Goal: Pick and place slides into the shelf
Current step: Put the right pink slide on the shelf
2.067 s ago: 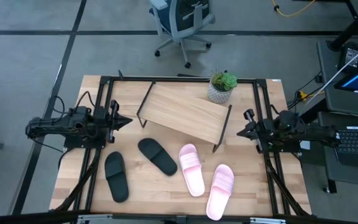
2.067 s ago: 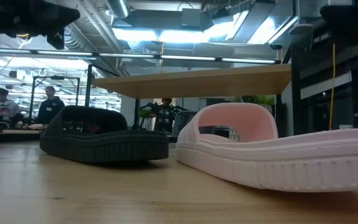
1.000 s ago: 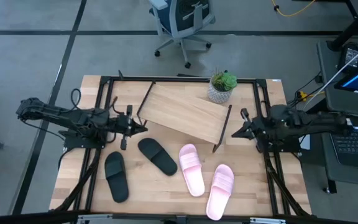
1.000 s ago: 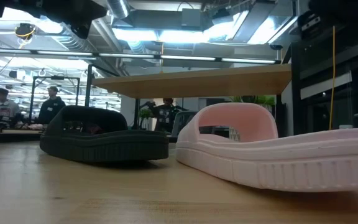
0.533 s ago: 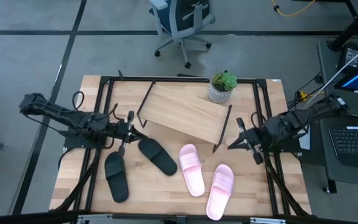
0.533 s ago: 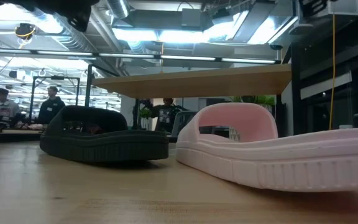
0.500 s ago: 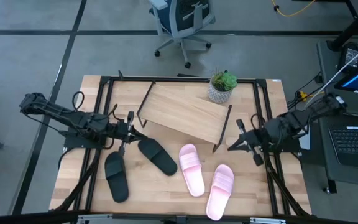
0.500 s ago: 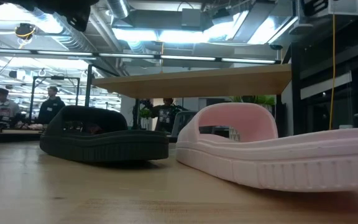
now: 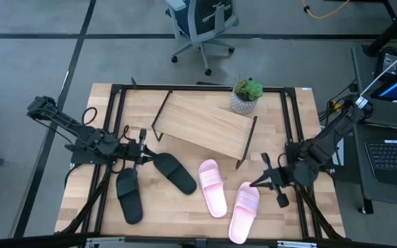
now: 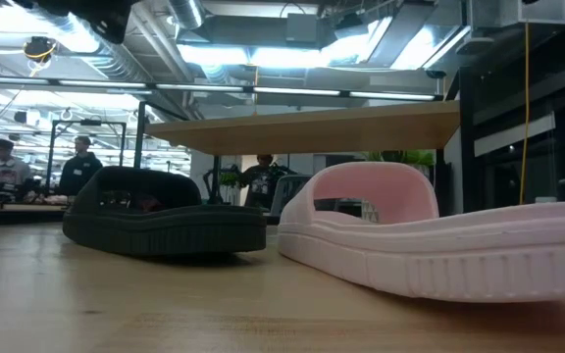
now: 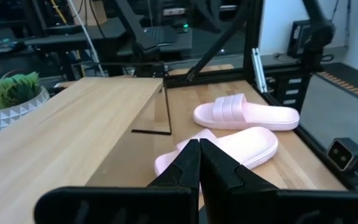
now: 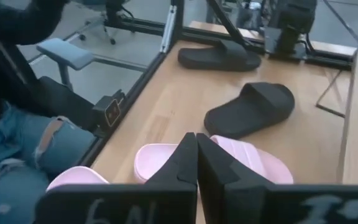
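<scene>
Both arms have swung forward off their side rests. Left claw, pinched shut and empty, hovers beside the black slides; right claw, likewise shut, nears the pink slides. All four lie flat on the counter before the shelf, long axes roughly front-to-back, fanned slightly, none yet shelved.

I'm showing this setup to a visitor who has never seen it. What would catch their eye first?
Four slides on the near half of the table: two black slides toward the left, two pink slides toward the right. Behind them stands the shelf, its light board bare, with a small potted plant at its far right corner. The left hand hovers shut by the black pair; the right hand hovers shut by the pink pair.
</scene>
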You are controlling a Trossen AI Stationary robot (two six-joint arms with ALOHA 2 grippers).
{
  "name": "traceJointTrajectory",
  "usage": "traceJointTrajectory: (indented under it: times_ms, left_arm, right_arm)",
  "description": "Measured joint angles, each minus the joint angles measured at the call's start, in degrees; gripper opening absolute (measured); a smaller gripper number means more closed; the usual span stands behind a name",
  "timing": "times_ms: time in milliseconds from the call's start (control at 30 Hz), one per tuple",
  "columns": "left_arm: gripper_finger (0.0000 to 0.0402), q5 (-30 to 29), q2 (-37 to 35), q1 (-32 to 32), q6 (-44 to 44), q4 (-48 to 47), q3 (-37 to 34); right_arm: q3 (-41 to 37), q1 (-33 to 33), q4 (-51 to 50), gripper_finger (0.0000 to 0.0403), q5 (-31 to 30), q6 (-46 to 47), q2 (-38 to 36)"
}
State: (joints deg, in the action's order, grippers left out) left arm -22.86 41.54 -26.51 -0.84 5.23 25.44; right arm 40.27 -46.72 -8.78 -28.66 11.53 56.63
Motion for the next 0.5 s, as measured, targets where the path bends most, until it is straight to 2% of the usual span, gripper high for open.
traceJointTrajectory:
  times_ms: [267, 500]
  left_arm:
    - [0.0000, -1.74, 1.29, -0.54, 1.09, 1.04, -0.03]
    - [0.0000, -1.74, 1.27, -0.54, 3.97, 1.84, -0.03]
  right_arm:
    - [9.62, -6.37, -8.12, 0.0000, -8.85, 4.80, 9.62]
    - [21.91, -8.34, -24.64, 0.0000, -11.72, 18.83, 20.92]
